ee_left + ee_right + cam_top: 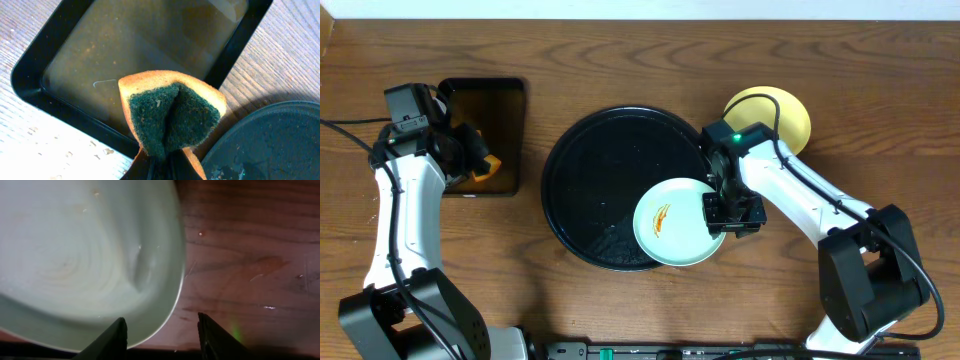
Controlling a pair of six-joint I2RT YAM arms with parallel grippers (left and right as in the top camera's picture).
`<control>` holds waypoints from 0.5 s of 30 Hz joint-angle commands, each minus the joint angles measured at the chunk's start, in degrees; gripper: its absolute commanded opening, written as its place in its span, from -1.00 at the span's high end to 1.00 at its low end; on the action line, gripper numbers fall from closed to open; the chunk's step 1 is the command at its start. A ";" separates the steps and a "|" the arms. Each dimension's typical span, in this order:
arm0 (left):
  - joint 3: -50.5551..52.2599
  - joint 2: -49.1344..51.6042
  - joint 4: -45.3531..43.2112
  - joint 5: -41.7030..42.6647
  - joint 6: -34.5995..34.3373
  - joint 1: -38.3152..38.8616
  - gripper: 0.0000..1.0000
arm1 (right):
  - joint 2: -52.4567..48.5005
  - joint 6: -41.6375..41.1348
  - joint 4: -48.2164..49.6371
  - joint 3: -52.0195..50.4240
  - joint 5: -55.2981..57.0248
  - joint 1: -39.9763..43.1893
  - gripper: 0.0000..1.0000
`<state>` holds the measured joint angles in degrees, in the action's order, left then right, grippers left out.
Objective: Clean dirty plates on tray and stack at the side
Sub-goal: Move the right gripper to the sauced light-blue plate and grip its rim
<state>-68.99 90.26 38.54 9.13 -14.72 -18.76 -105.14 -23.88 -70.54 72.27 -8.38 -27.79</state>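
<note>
Wooden table (620, 50) lies bare along its far edge and right side. Large round glossy black tray (600, 170) sits mid-table, with a black rectangular tray (505, 115) towards the left edge. An orange-smeared pale mint-blue round plate (670, 235) overhangs the round tray's near-right rim, and a pale yellow round plate (795, 120) lies beyond. Right gripper (728, 210), elbow bent, straddles the mint rim, jaws apart. Left gripper (162, 166) pinches a folded yellow-green sponge (170, 115).

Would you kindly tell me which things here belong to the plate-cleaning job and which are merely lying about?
Job: large round black tray; pale mint-blue round plate with orange smear; pale yellow round plate; orange sponge with green scouring face; small rectangular black tray of brownish liquid (possibly sponge rinse).
Lying about: nothing.
</note>
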 commanded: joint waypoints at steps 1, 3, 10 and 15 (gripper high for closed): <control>0.55 0.35 -0.07 0.70 1.01 -0.35 0.85 | 0.68 -2.08 1.11 -1.11 1.53 -0.42 0.08; 0.55 0.35 -0.07 0.70 0.98 -0.35 0.85 | 0.68 -2.27 2.34 -2.21 1.51 -0.42 0.01; 0.55 0.35 -0.24 0.72 0.98 -0.35 0.85 | 0.68 -2.25 7.19 -4.11 1.22 -0.42 0.13; 0.55 0.35 -0.22 0.70 0.98 -0.35 0.85 | 0.66 -2.23 8.46 -4.13 0.81 -0.42 0.12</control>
<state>-68.99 90.26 38.48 9.13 -14.72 -18.76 -105.14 -25.43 -62.43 68.29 -7.70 -27.79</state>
